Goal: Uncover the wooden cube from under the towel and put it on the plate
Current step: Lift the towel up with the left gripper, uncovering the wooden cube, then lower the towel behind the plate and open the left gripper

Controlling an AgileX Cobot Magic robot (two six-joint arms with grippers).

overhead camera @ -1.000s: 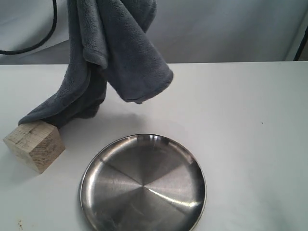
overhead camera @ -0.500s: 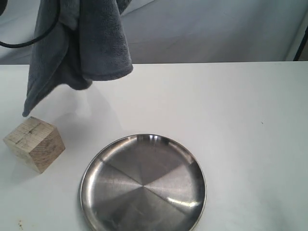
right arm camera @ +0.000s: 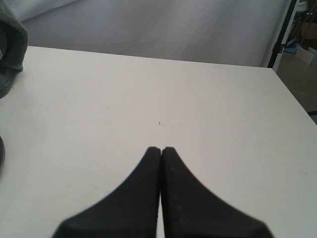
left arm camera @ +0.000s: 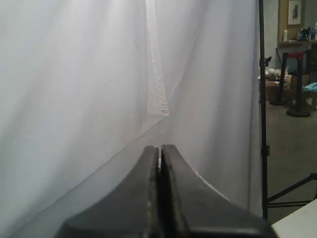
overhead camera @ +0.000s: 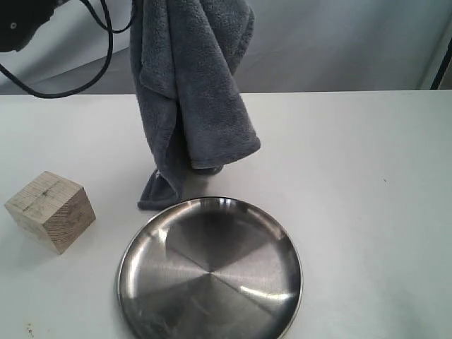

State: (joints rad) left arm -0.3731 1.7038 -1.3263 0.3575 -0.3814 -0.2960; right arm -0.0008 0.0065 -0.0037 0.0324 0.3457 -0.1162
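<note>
Two grippers, jaws together: right gripper (right arm camera: 159, 148) empty, left gripper (left arm camera: 159, 147) apparently pinching the towel (overhead camera: 191, 92), its tail hanging just beside the plate (overhead camera: 131, 244). Released here, it could cover the plate. The wooden cube (overhead camera: 51, 210) sits bare, leftward.

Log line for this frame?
towel lifted, end touching table | wooden cube uncovered, on table | plate empty | left gripper shut, likely holding towel | right gripper shut, empty
</note>
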